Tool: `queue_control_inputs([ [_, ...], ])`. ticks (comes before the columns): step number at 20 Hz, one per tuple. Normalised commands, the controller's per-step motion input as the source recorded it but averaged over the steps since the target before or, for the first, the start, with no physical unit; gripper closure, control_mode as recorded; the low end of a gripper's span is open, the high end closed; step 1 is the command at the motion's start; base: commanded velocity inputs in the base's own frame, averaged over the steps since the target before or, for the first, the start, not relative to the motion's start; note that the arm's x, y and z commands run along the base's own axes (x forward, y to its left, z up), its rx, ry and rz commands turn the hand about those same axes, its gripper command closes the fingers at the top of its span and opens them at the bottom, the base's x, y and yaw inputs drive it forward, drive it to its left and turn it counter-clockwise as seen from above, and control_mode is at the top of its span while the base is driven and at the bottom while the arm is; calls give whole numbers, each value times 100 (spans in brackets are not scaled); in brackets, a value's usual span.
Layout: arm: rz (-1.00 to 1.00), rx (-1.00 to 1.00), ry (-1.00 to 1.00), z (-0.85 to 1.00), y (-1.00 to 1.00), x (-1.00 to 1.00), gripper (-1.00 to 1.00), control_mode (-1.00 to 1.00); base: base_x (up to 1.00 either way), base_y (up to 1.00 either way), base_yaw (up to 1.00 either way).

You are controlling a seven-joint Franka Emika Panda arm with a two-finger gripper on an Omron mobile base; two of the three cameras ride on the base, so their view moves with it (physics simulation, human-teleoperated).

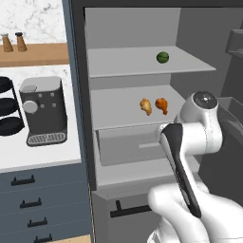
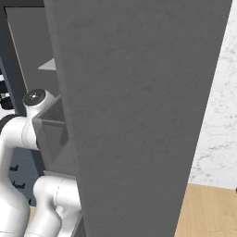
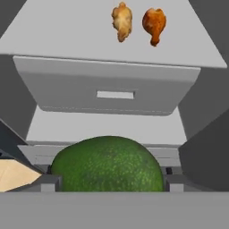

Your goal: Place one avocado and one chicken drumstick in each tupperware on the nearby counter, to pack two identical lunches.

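**Avocado in my pincer**

My pincer (image 3: 107, 188) grips an avocado (image 3: 107, 164) between its jaws, before the open fridge (image 1: 190, 71). Second avocado (image 1: 163, 57) on the upper shelf; two drumsticks (image 1: 146, 106) (image 1: 162, 105) side by side on the shelf below.

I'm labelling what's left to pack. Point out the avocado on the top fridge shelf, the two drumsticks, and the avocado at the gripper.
Shelf avocado (image 1: 163, 57), left base view, centre of its green skin.
Pale drumstick (image 3: 121, 20), hand view, meaty upper part.
Orange drumstick (image 3: 154, 23), hand view, meaty upper part.
Held avocado (image 3: 107, 164), hand view, middle of its skin.
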Motion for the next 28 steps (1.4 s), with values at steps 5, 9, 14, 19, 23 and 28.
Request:
queue_control_inputs([
  [5, -14, 0, 0, -22, 0, -17, 100, -100, 0, 0, 0],
  [9, -1, 0, 0, -4, 0, 0, 100, -100, 0, 0, 0],
  [14, 0, 0, 0, 0, 0, -4, 100, -100, 0, 0, 0],
  [19, 0, 0, 2, -4, 0, -13, 100, 100, -13, 0, 0],
  [23, 0, 0, 0, 0, 0, 0, 100, 100, -38, 41, 0],
  [28, 0, 0, 0, 0, 0, 0, 100, 100, -34, 77, 0],
])
